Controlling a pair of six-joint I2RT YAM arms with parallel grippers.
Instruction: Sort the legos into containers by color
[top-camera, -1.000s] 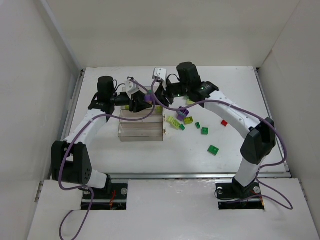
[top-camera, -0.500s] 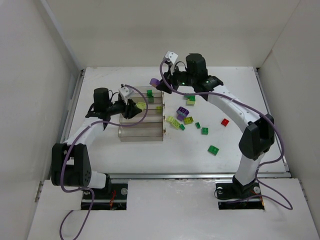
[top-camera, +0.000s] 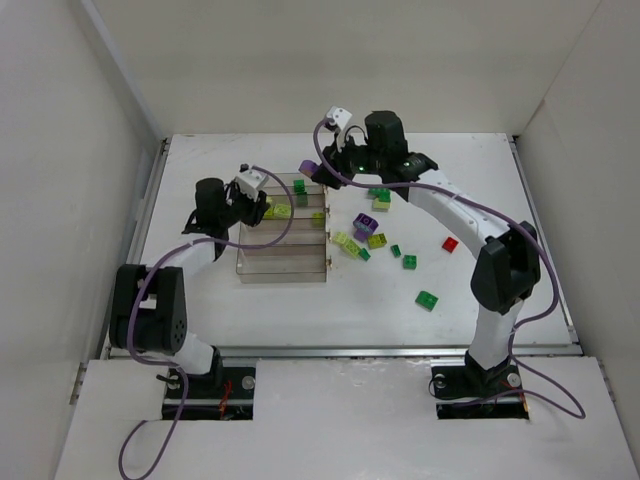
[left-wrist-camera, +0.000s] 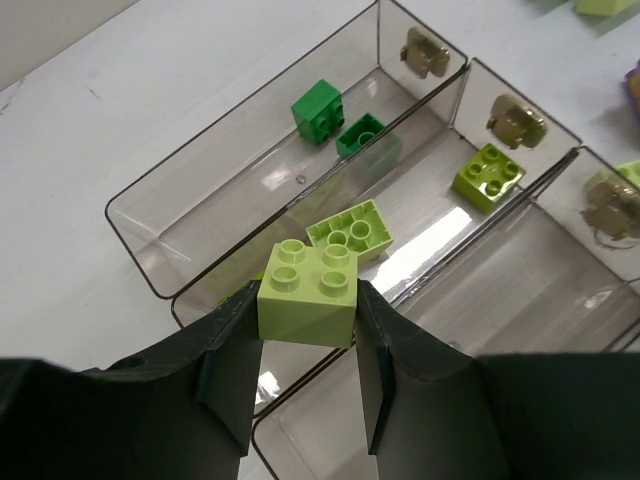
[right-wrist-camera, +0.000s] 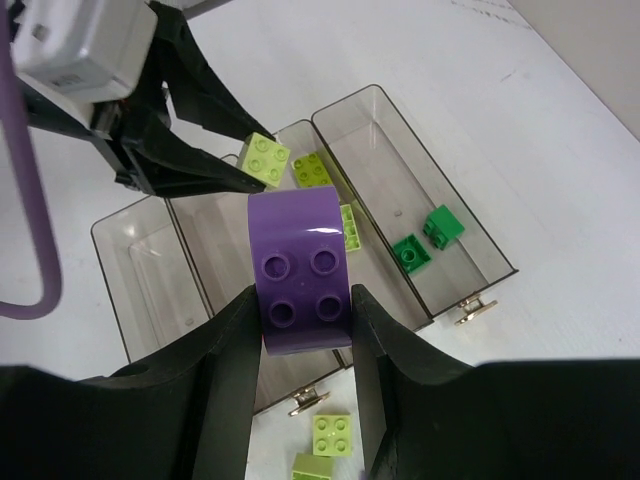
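The left gripper (left-wrist-camera: 306, 312) is clamped on a lime brick (left-wrist-camera: 308, 280), studs up, over the tray's (left-wrist-camera: 230, 116) second bin, where three lime bricks (left-wrist-camera: 352, 228) lie (green ones (left-wrist-camera: 320, 108) sit next door). The right gripper (right-wrist-camera: 300, 305) pinches a purple brick (right-wrist-camera: 300, 262) above the tray. Bricks look light, rigid and slick, so squeezing opposite smooth walls seems safest. Loose bricks (top-camera: 427, 299) dot the table (top-camera: 250, 310).

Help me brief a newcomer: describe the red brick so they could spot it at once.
On the white table, look right of the clear four-bin tray, past the loose green, yellow-green and purple bricks. The small brick lying alone, rightmost of all, is it: the only red one in view.
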